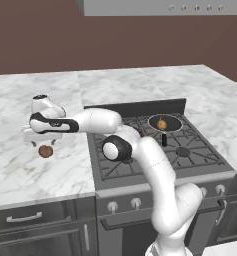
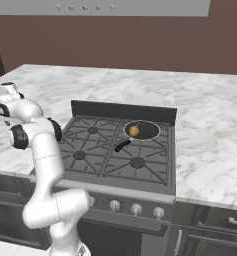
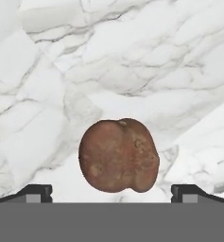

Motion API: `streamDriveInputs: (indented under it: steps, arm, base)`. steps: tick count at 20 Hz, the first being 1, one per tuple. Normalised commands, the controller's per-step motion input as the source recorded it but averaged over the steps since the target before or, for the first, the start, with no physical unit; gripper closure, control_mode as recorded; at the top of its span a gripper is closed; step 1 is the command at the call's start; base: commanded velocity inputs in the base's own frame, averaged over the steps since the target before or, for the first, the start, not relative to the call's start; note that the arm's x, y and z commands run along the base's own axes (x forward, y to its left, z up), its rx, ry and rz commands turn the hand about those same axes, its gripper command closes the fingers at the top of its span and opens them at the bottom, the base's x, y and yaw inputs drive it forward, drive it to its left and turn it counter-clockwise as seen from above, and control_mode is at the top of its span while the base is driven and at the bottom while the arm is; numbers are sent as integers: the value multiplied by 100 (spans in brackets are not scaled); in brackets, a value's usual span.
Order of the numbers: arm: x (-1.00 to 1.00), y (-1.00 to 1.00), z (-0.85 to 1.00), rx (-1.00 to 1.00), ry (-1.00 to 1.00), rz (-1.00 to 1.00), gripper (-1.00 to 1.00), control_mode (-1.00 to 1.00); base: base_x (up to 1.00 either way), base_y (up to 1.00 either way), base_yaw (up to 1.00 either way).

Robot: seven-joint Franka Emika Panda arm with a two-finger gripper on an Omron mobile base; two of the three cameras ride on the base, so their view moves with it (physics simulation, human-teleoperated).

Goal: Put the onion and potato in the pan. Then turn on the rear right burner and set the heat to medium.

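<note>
Marble counter (image 1: 20, 170), white with grey veining, left of the stove; bears the potato and lies under the reaching arm; risk: a round lump on a hard smooth top is likely to roll away if one finger meets it before the other, or to squirt out of a pinch taken off-centre.
Stove (image 1: 155, 145), black grates, four burners; rear right burner under the pan; knobs on the front panel, untouched as far as can be judged.
Pan (image 1: 165, 123), dark, pale rim, handle toward the near side; risk: a carry that comes in low could knock handle or rim and shift it.
Onion (image 1: 162, 124), golden-tan, already inside the pan.
Potato (image 3: 118, 156), reddish-brown, on the counter left of the stove, centred between the finger lines.
Gripper (image 3: 111, 191), spread wide, empty; tips stand clear of the potato on both sides, touching nothing.
</note>
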Motion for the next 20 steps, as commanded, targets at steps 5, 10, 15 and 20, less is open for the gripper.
streamDriveInputs:
  steps: [5,10,15,20]
  arm:
    - [0,0,-30,0,0,0,-100,-100]
    - [0,0,-35,0,0,0,-100,-100]
    - [2,0,-22,0,0,0,-100,-100]
    - [0,0,-24,0,0,0,-100,-100]
  base:
    - [0,0,0]
    - [0,0,0]
    - [0,0,0]
    - [0,0,0]
